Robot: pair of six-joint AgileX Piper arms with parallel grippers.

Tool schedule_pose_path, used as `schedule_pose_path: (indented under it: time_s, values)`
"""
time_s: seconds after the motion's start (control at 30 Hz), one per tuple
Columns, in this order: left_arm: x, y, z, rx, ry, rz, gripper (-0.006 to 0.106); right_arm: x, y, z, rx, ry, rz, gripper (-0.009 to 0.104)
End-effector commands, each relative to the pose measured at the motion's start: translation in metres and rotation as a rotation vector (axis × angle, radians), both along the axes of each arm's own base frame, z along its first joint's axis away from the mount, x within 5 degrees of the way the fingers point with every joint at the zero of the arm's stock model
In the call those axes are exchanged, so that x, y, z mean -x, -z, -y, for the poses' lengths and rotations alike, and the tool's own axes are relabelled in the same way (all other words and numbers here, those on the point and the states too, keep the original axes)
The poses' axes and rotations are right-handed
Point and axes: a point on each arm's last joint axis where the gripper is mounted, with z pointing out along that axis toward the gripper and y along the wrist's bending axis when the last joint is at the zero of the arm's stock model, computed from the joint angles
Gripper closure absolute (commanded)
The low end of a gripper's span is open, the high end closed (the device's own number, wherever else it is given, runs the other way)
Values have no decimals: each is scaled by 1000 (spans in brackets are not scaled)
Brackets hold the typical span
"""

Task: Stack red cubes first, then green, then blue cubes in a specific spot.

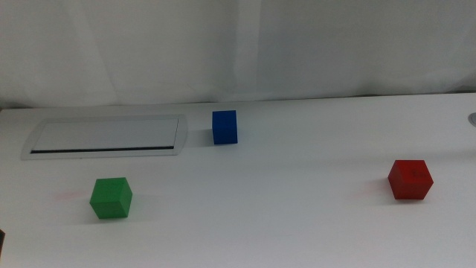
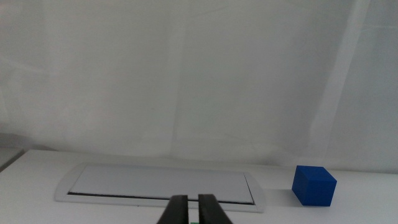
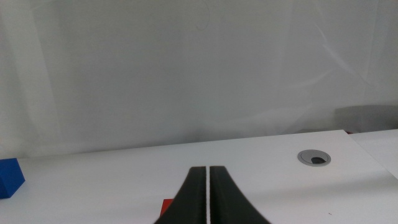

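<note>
No stacking has begun: the three cubes stand apart on the white tabletop (image 1: 297,216).

**Positions, middle view**
- The red cube (image 1: 410,179) sits near the right side, well apart from the others.
- The green cube (image 1: 111,198) sits toward the front left.
- The blue cube (image 1: 224,126) stands further back, just beside the right end of the silver-framed panel (image 1: 106,136) with its dark slot.
- No arm shows in this view; both appear to be waiting, drawn back toward the near edge.

**Claw state**
- Left claw (image 2: 193,208): the jaws stand narrow, with only a slim gap, holding nothing. A sliver of green shows at the gap's base in the left wrist view.
- Right claw (image 3: 207,193): the jaws are pressed nearly together, holding nothing. A corner of the red cube shows just beside them.

**Step in hand (judgement)**
The red cube goes first, and the right arm is the nearer one.
1. Spread the right claw wider than the cube before descending.
2. The cube sits about square to the tabletop edge; align the wrist so the jaws meet two opposite flat faces, not corners.
3. Close at mid-height to keep the cube level.
4. Set it on bare tabletop, clear of the panel and within reach of both arms.
</note>
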Motion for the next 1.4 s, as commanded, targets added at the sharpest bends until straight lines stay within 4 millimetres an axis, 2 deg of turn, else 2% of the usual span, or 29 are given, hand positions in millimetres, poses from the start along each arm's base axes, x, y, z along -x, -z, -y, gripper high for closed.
schedule_pose_path:
  time_s: [0.0,0.13,0.23,0.27,0.3,0.8,0.93,1.13,1.37]
  values:
    - [-1,12,0,8,2,-27,103,0,1,0,9,3,10,97]
    - [-1,9,2,56,14,9,74,0,0,-1,-75,-3,11,51]
    - [-1,9,2,56,16,13,34,0,-1,-1,-138,-7,24,9]
    - [-1,8,2,56,17,17,17,0,-2,-1,-145,-7,29,1]
    - [-1,8,2,66,18,19,7,0,-2,-1,-157,-8,33,-7]
    - [-1,8,2,62,20,23,8,1,-13,-1,-227,-11,91,-8]
    - [-1,8,2,62,20,23,8,7,-38,-1,-186,-21,99,-8]
    - [-1,8,2,62,20,23,8,17,-82,0,-88,-12,-15,-8]
    - [-1,8,2,62,20,23,8,-1,-126,-2,-72,-9,-185,-8]
